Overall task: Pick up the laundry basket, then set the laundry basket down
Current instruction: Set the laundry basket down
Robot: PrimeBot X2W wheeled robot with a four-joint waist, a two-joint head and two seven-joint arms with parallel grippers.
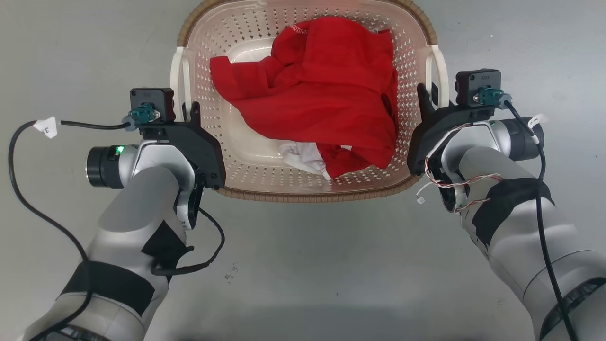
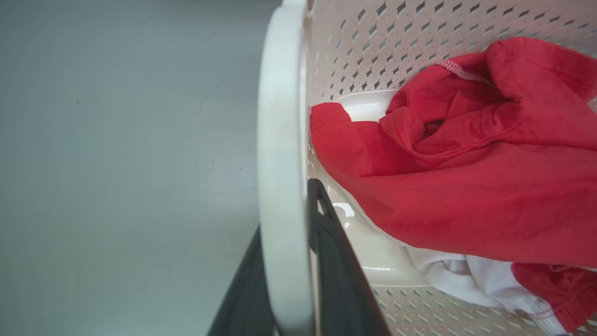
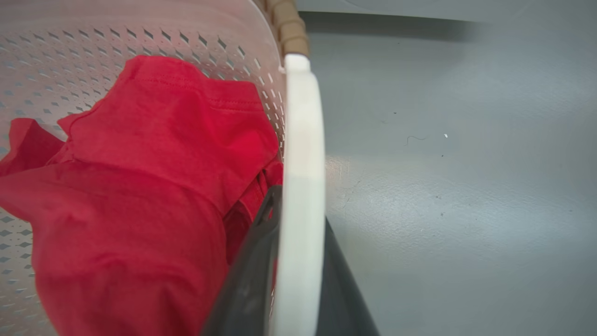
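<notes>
Laundry basket (image 1: 265,176) on a grey floor (image 1: 303,265), can't tell if it is lifted; red garment (image 1: 322,90) inside. It sits between the left end effector (image 1: 188,110) and right end effector (image 1: 428,94).

Left wrist view: left end effector (image 2: 287,224) clamped on the left handle (image 2: 280,116), one finger on each side.

Right wrist view: right end effector (image 3: 301,219) grips the right handle (image 3: 303,130) the same way.

Cropped: laundry basket (image 1: 307,195) far rim; white cloth (image 1: 303,158) mostly under red cloth (image 1: 322,90).

The cream laundry basket (image 1: 265,173) (diamond-perforated, brown woven rim) holds a red garment (image 1: 322,90) and white cloth (image 1: 303,158).
</notes>
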